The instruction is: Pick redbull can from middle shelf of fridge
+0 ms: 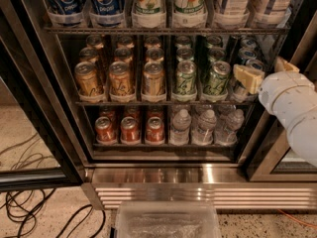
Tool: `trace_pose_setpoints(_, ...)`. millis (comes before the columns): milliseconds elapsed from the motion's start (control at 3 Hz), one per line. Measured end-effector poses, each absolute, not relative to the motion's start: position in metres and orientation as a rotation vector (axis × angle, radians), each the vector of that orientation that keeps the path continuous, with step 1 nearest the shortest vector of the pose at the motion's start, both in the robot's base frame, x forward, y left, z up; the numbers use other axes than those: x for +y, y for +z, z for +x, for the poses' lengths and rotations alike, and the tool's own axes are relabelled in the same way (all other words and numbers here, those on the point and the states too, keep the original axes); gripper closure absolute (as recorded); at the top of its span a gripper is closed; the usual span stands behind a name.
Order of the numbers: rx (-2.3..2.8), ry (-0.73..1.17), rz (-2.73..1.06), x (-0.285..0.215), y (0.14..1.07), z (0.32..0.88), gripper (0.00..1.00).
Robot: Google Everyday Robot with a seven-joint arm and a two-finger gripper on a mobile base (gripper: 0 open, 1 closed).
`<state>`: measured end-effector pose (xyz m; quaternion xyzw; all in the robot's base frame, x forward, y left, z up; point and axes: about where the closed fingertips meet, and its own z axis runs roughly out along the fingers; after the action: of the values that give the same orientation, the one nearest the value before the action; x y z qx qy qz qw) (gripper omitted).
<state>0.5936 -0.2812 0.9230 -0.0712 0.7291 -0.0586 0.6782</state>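
At the right end of the middle shelf (163,103), the redbull can (254,65) is standing upright, its long axis vertical and its silver top pointing up. The gripper (257,71) is hovering at that same end, its tan fingers (247,78) standing apart, one covering the can's front.

- Floor (34,133): pale, speckled, stone-like. You see it at the left and in strips along the bottom edge.
- Light on it is warm and dim, with no hard shadows.
- Black cables (25,209): loose loops lying on the floor at your lower left.
- Orange cable (297,217): one thin line across the floor at your lower right.
- Clear plastic tub (167,221): bottom centre, closest to the camera. Its contents are blurred.
- Gripper (265,72): right side of your view, in the upper half.
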Motion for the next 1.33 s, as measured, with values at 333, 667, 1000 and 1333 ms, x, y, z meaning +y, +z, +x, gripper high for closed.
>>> trace_pose_setpoints(333,1.613,-0.146,-0.128,-0.2950,0.9403,0.5947,0.31)
trace_pose_setpoints(667,1.614,-0.148,-0.126,-0.2928,0.9419,0.5938,0.30)
trace_pose_setpoints(1000,1.622,-0.154,-0.118,-0.2938,0.9451,0.5893,0.30)
trace_pose_setpoints(1333,1.622,-0.154,-0.118,-0.2903,0.9452,0.5889,0.30)
